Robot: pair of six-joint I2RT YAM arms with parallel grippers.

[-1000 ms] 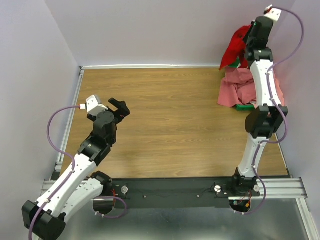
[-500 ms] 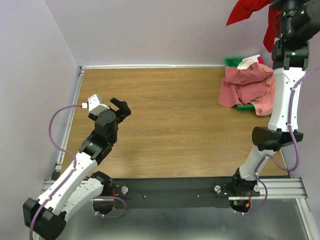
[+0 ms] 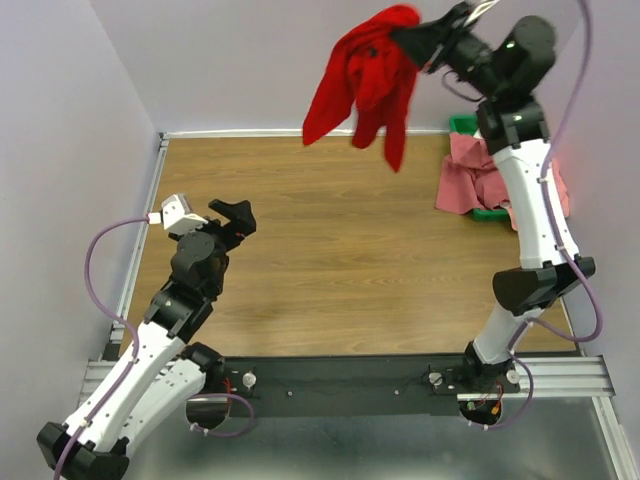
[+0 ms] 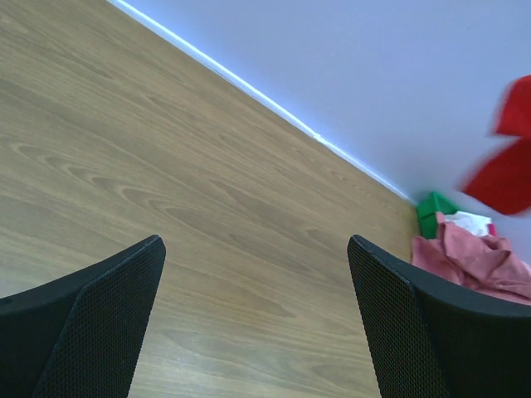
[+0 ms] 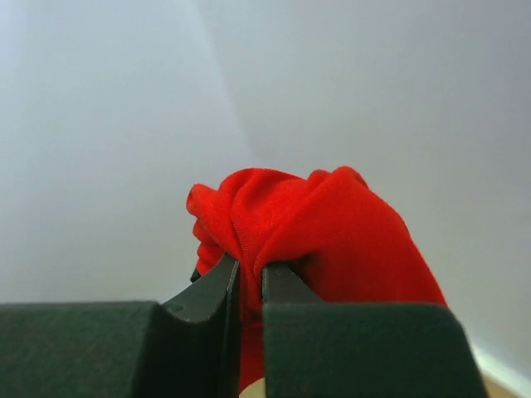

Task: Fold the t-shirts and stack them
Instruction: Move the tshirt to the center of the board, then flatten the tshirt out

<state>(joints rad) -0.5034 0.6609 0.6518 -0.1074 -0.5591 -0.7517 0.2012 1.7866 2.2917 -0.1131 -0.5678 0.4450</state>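
1. The right end effector [image 3: 428, 38] is at the upper right of the overhead view, raised high above the bench [image 3: 330, 260]. Its jaws are pinched almost together on a bunched fold of the red t-shirt [image 3: 365, 75]. The right wrist view shows the cloth squeezed into the narrow slit between them.
2. The red t-shirt hangs free at the top centre of the overhead view, crumpled, with its loose ends dangling clear of the wood. The height is probably meant to keep the hem off everything below and let the cloth drop out under its own weight.
3. The salmon pink t-shirts [image 3: 485, 180] lie heaped at the right edge of the frame. They drape over the green bin [image 3: 462, 124] and onto the bench, and none is folded.
4. The left end effector [image 3: 236, 214] is at mid-left, well above the bench, with its jaws spread wide and holding nothing. In the left wrist view only bare wood shows between its fingers. It points toward the open middle, likely placed to take a second hold.
5. The task looks barely begun, with nothing folded or stacked. The next move calls for laying the red t-shirt flat on the open centre. With a single pinch, it may land twisted.
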